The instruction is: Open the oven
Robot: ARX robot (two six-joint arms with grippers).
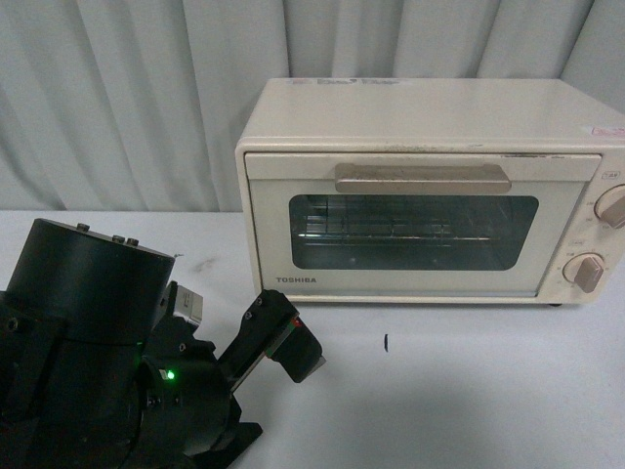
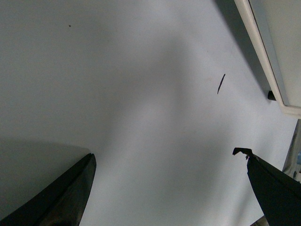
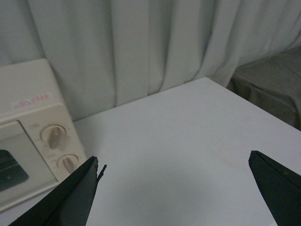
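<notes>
Left hand [image 1: 244, 330], lower left, fingers apart, empty. Lift to handle [image 1: 422, 178] of oven [image 1: 420, 112], upper centre; grip squarely, pull downward.

Front view: oven [image 1: 420, 186] is running off the R edge, clipping its upper knob [image 1: 613, 205]; markings [image 1: 611, 176] by the knobs are reading too small. Btm-left corner is cropping the left arm [image 1: 88, 293]. Left wrist view is catching only the oven's btm corner, w/ left gripper [image 2: 165, 153] fingers [image 2: 66, 197] cut by the frame. Right wrist view is cropping the oven's door; sticker [image 3: 32, 100] txt is blurring; right gripper [image 3: 174, 157] fingers [image 3: 70, 197] are cropped too.
</notes>
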